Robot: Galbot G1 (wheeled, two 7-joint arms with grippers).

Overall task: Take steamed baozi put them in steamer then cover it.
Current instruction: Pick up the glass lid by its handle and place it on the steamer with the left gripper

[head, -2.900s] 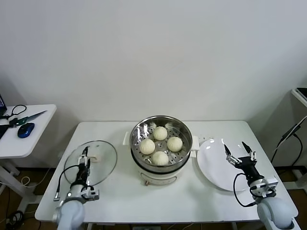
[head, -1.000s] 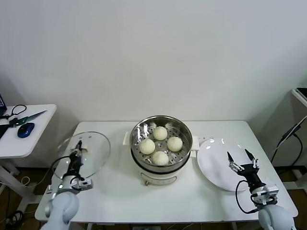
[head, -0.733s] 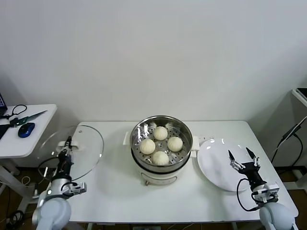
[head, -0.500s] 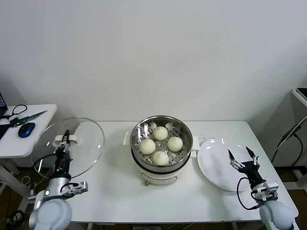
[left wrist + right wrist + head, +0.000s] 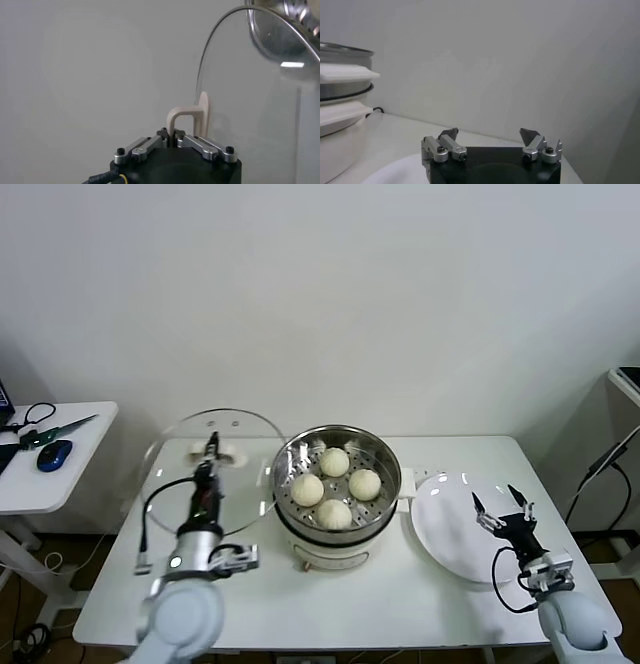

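Note:
Four cream-white baozi point(image 5: 335, 485) lie on the perforated tray inside the steel steamer point(image 5: 382, 459), which stands on its white base at the table's middle. My left gripper point(image 5: 211, 452) is shut on the cream handle point(image 5: 184, 119) of the round glass lid point(image 5: 170, 459) and holds the lid tilted in the air, just left of the steamer. The lid's edge point(image 5: 220, 60) and the steamer's rim point(image 5: 295, 20) show in the left wrist view. My right gripper point(image 5: 500, 508) is open and empty above the white plate point(image 5: 445, 529); it also shows in the right wrist view point(image 5: 489, 134).
The white plate lies right of the steamer, bare. The steamer's white handle point(image 5: 345, 74) shows in the right wrist view. A side table point(image 5: 20, 484) at far left holds scissors point(image 5: 55, 429) and a blue mouse point(image 5: 54, 455). A wall stands behind the table.
My left gripper has lifted the glass lid off the table and swung it right, from the table's left edge to beside the steamer. The right gripper stays over the plate.

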